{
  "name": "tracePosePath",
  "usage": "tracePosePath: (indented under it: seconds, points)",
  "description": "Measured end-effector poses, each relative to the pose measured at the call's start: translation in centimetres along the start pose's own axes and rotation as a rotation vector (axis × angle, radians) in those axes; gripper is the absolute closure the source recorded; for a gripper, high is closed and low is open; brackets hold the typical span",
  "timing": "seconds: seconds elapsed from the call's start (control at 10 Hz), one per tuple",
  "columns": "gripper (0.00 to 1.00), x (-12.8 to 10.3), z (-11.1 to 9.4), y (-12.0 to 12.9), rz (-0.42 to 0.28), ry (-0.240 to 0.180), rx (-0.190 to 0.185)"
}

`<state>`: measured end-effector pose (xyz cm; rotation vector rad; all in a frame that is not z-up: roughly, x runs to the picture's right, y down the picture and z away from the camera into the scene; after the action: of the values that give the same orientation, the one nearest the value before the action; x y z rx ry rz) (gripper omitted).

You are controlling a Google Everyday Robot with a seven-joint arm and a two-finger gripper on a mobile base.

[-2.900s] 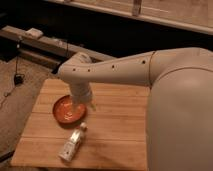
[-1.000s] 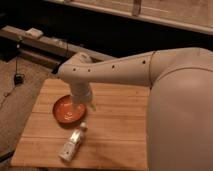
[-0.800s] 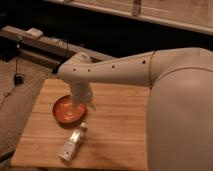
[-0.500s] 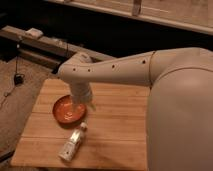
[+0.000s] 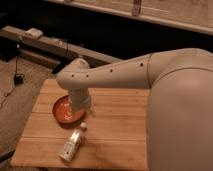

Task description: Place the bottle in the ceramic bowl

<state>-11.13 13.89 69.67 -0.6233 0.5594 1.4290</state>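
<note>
Bottle on its side on the wooden table, lower left of the frame, tan cap pointing up and to the right toward the ceramic bowl but lying just below it, not in it. The bowl sits at the left of the tabletop, orange-red, with its right-hand part hidden behind the gripper. And the gripper hangs down from the end of the big pale arm, right over the bowl's right edge, just above the bottle's cap and apart from it. It is partly open. The bottle is not in its grasp. The arm sweeps in from the right, filling that whole side of the frame. Upper left, a dark bench with a small pale object on it.
</note>
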Motion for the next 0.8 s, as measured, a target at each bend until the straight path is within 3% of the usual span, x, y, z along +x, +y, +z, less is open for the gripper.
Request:
tracePosePath:
  seconds: [0.4,0.8]
  points:
    - [0.35,1.6,1.6,1.6,-0.017,0.021,-0.037]
    - [0.35,3.0,5.0,3.6,-0.077,0.064,-0.064]
